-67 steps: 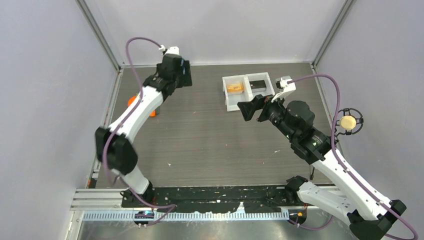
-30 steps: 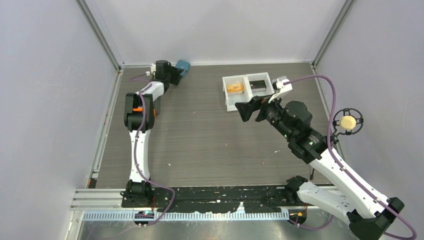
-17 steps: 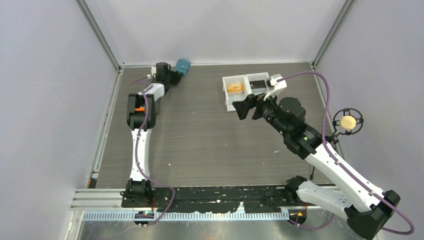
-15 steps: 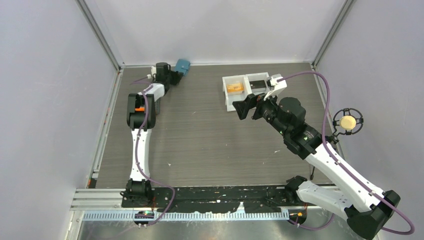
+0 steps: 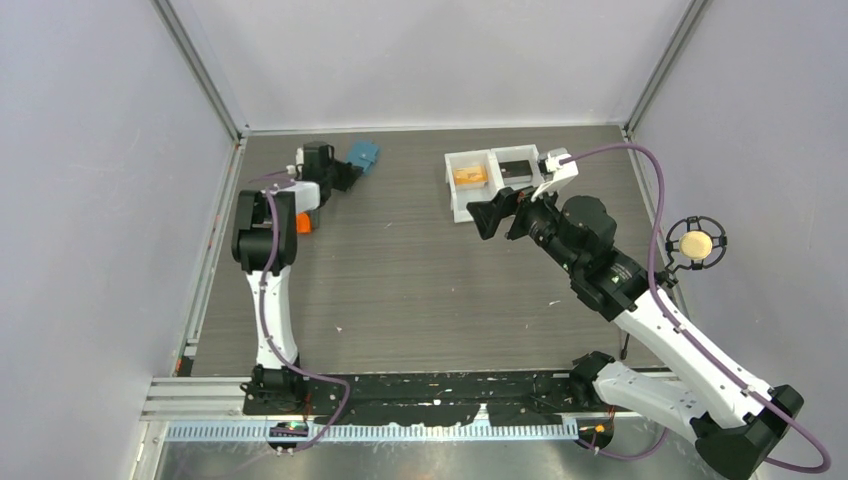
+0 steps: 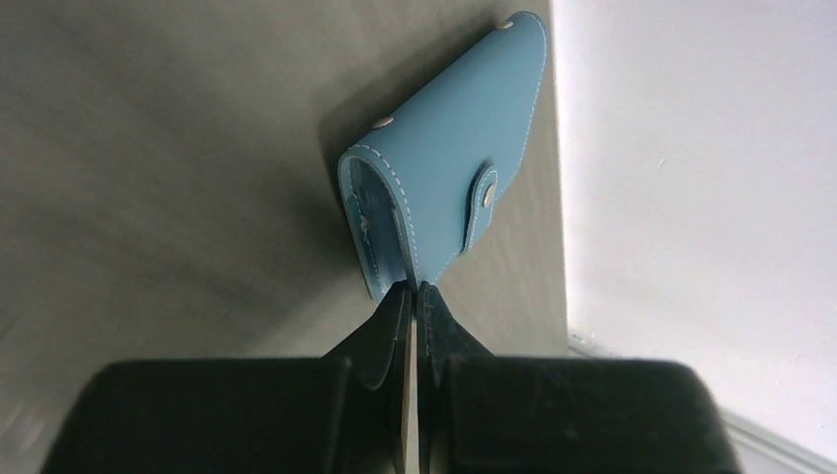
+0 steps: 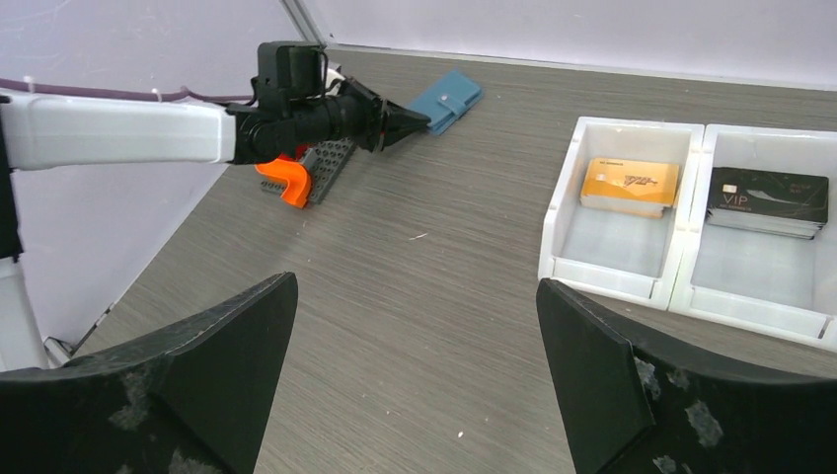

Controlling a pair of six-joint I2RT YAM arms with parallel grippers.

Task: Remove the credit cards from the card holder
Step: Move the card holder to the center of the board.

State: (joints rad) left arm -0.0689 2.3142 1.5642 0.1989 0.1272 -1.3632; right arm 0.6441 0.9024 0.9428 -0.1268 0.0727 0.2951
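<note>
The card holder (image 6: 444, 188) is a light-blue snap wallet, closed, at the table's far left near the back wall (image 5: 362, 153). My left gripper (image 6: 413, 288) is shut on the wallet's near edge, its black tips pinching the stitched rim (image 7: 419, 120). Stacks of cards lie in the white tray (image 7: 612, 281): an orange one (image 7: 630, 185) in the left compartment, a dark one (image 7: 769, 197) in the right. My right gripper (image 7: 415, 296) hangs open over bare table in front of the tray (image 5: 497, 212), holding nothing.
An orange curved toy piece (image 7: 286, 183) and a grey studded block (image 7: 331, 163) lie by the left wall under the left arm. The back wall stands right behind the wallet. A round microphone mount (image 5: 697, 243) sits at the right edge.
The left gripper has shut on the wallet's edge and drawn it a little nearer from the back wall. The left arm's elbow has swung left. The right gripper has barely shifted.
</note>
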